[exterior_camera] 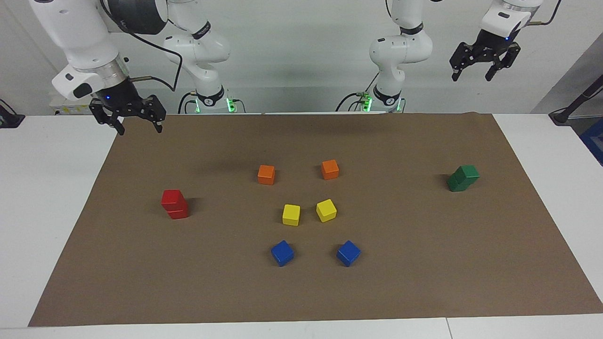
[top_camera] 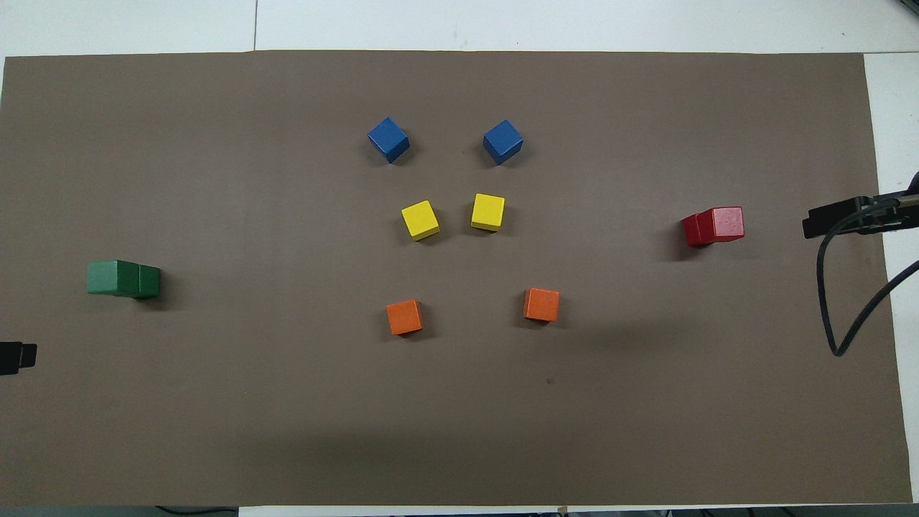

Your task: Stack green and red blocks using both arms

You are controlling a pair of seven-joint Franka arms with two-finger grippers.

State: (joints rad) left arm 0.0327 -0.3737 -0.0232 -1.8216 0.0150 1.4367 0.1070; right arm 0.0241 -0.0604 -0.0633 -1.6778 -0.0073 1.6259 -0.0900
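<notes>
Even, fairly bright light falls from above on the brown mat (exterior_camera: 424, 263). The red stack (exterior_camera: 175, 204) and the green stack (exterior_camera: 463, 178) each throw a short, soft shadow onto the mat beside them (no hard edges anywhere). A broad, faint shadow band lies along the mat's edge nearest the robots. The white desk (exterior_camera: 42, 197) reads bright without glare. Both views are sharp, with no visible blur or bending at the edges.

Matt brown paper sheet (exterior_camera: 424, 263) covers the smooth white table (exterior_camera: 42, 188); painted cubes look faintly glossy.
</notes>
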